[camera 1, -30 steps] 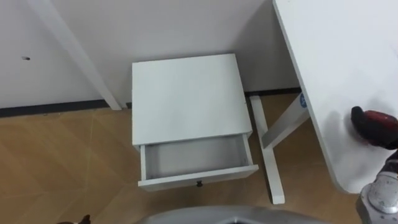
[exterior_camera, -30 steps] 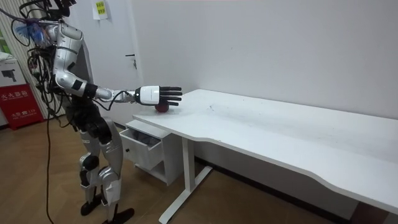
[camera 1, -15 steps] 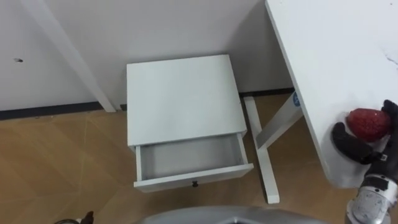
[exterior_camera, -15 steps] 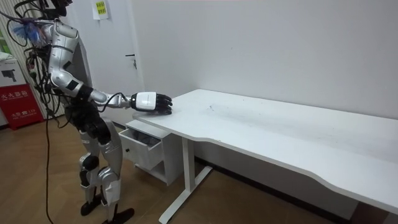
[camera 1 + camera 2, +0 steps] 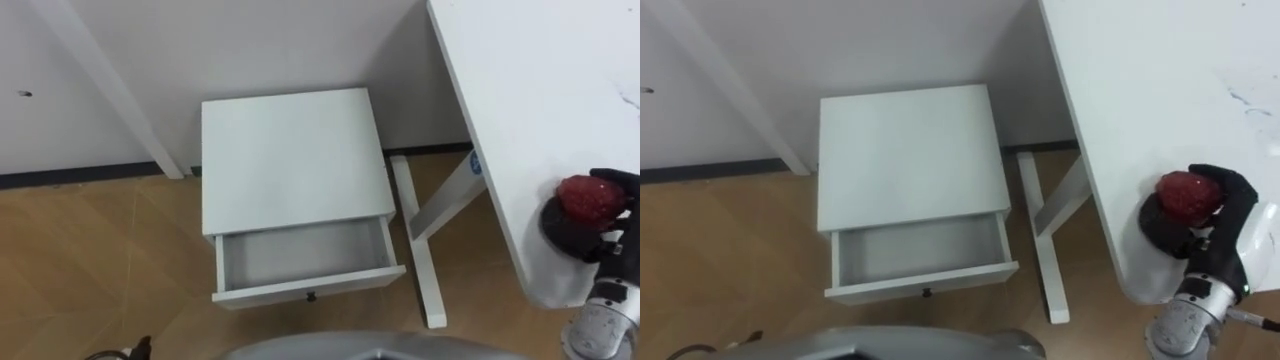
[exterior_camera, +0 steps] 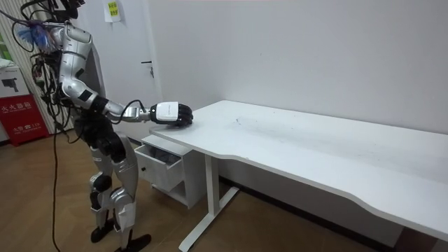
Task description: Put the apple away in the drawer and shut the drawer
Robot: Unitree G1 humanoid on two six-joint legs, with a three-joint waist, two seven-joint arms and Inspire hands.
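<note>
1. The apple point(image 5: 585, 198) is on the near corner of the white table point(image 5: 520, 90), close to the edge. I think it is there so that the robot, which stands at the table's end, can reach it with one arm.
2. A small white cabinet point(image 5: 290, 150) stands on the floor against the wall, to the left of the table. Its drawer point(image 5: 300, 252) is pulled out and looks empty, so it is ready to receive the apple.
3. The right hand point(image 5: 1237, 212) is wrapped around the apple. The fingers curl over the far side and the thumb comes from the near side, and the red top shows between them. The apple is not yet lifted off the table.
4. In my judgement this is the grasping step. The apple is round and near the edge, so a loose grip could let it roll to the floor.
</note>
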